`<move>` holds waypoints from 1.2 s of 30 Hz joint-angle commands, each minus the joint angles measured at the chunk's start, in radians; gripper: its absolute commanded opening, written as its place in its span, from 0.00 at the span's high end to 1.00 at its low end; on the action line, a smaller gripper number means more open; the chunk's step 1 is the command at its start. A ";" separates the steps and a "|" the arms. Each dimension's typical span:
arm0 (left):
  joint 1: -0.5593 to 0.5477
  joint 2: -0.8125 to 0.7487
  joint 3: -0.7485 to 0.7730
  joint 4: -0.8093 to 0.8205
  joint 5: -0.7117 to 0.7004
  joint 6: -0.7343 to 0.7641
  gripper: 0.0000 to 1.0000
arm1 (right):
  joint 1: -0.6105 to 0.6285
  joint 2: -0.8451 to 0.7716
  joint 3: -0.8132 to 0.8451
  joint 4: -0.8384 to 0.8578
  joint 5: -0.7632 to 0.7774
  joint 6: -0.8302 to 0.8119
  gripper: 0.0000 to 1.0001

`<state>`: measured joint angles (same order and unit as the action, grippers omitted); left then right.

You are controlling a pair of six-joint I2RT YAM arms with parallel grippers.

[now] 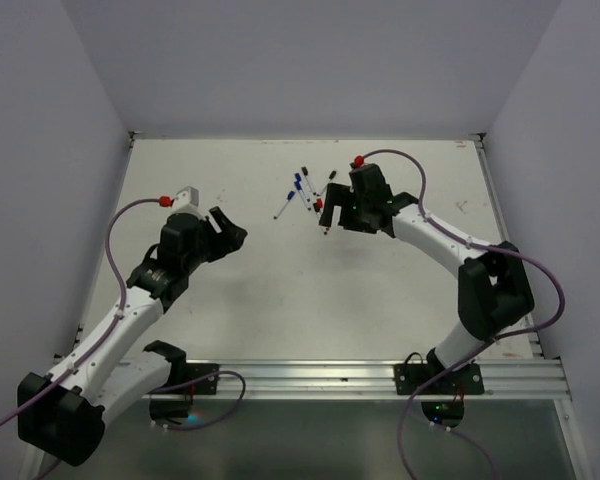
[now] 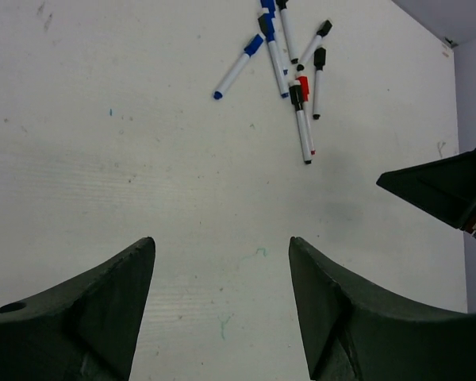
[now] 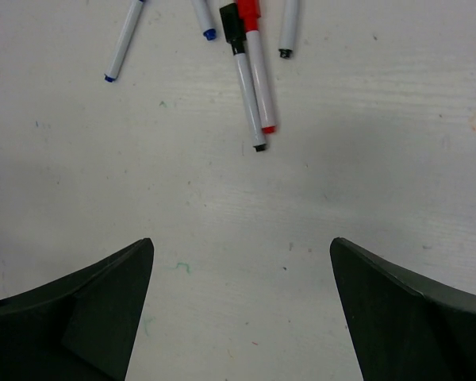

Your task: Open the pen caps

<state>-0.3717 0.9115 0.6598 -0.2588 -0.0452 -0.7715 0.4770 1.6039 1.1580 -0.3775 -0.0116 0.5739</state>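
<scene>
The pen caps (image 2: 296,95) all sit on their pens (image 2: 235,72). They are blue, black and red, in a loose heap toward the far middle of the table (image 1: 280,300). Several pens cross or touch one another, and one blue-capped pen lies a little off to the left of the rest. On the near side of the heap a black cap (image 3: 232,21) and a red cap (image 3: 249,11) lie side by side, touching. Their white barrels run close together toward the arms.

The right gripper (image 1: 327,210) hangs just beside the heap on its near right side. Its jaws are spread wide and hold nothing. From its wrist camera, the black-capped and red-capped pens lie ahead of the gap, apart from both fingers.

The left gripper (image 1: 230,228) is well off to the left, nearer the bases. It is also spread wide and empty, and it points toward the heap. Neither gripper touches a pen.
</scene>
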 commanded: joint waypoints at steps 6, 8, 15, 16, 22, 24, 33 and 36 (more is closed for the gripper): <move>-0.006 0.248 0.176 0.035 -0.070 0.159 0.29 | 0.029 0.079 0.106 0.045 0.042 -0.013 0.05; -0.007 0.361 0.247 0.044 -0.067 0.216 0.29 | 0.026 0.033 0.082 0.064 0.047 -0.008 0.04; -0.009 0.686 0.441 0.122 -0.074 0.379 0.40 | 0.028 -0.102 0.005 0.035 0.045 -0.017 0.03; -0.010 0.723 0.499 0.118 -0.077 0.420 0.41 | 0.028 -0.122 -0.007 0.040 0.041 -0.017 0.03; -0.015 0.912 0.627 0.148 -0.065 0.526 0.45 | 0.026 -0.262 -0.098 0.083 0.015 -0.011 0.02; -0.015 0.940 0.641 0.176 -0.038 0.537 0.45 | 0.028 -0.275 -0.110 0.084 0.015 -0.011 0.01; -0.021 1.018 0.689 0.240 0.110 0.569 0.45 | 0.028 -0.265 -0.136 0.111 -0.027 -0.006 0.02; -0.022 1.052 0.716 0.231 0.116 0.572 0.44 | 0.028 -0.266 -0.141 0.109 -0.021 -0.006 0.02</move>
<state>-0.3859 1.9312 1.3144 -0.0814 0.0200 -0.2386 0.5037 1.3407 1.0203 -0.3122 -0.0219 0.5648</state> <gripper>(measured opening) 0.554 0.985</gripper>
